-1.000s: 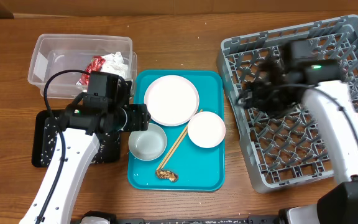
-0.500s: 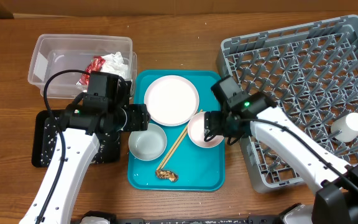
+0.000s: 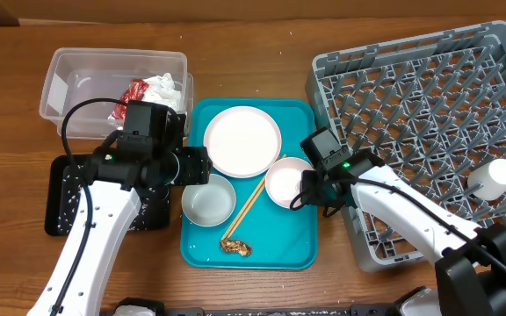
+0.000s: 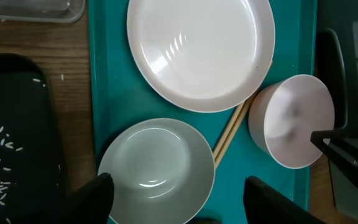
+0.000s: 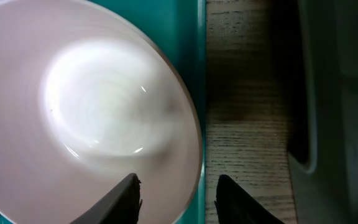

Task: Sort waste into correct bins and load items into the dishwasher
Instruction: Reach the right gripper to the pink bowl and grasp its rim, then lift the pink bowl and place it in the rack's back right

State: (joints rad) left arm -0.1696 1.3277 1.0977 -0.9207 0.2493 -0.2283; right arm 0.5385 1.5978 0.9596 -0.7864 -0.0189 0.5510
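Note:
A teal tray (image 3: 301, 246) holds a white plate (image 3: 242, 140), a small white bowl (image 3: 286, 183), a grey-green bowl (image 3: 209, 202), chopsticks (image 3: 253, 200) and a brown food scrap (image 3: 235, 247). My left gripper (image 3: 197, 167) is open and hovers over the grey-green bowl (image 4: 157, 165), its fingers (image 4: 182, 199) apart on either side. My right gripper (image 3: 310, 187) is open at the white bowl's right edge. In the right wrist view its fingers (image 5: 179, 199) straddle the rim of the white bowl (image 5: 98, 118). A white cup (image 3: 491, 175) lies in the grey dish rack (image 3: 411, 96).
A clear bin (image 3: 77, 79) with red and white waste stands at the back left. A black tray (image 3: 64, 197) with rice grains lies under my left arm. Bare wood (image 5: 247, 124) separates the teal tray from the rack (image 5: 337, 93).
My right arm has swung from the rack to the white bowl's right rim and lowered there. A white cup now lies in the rack. My left arm has not moved.

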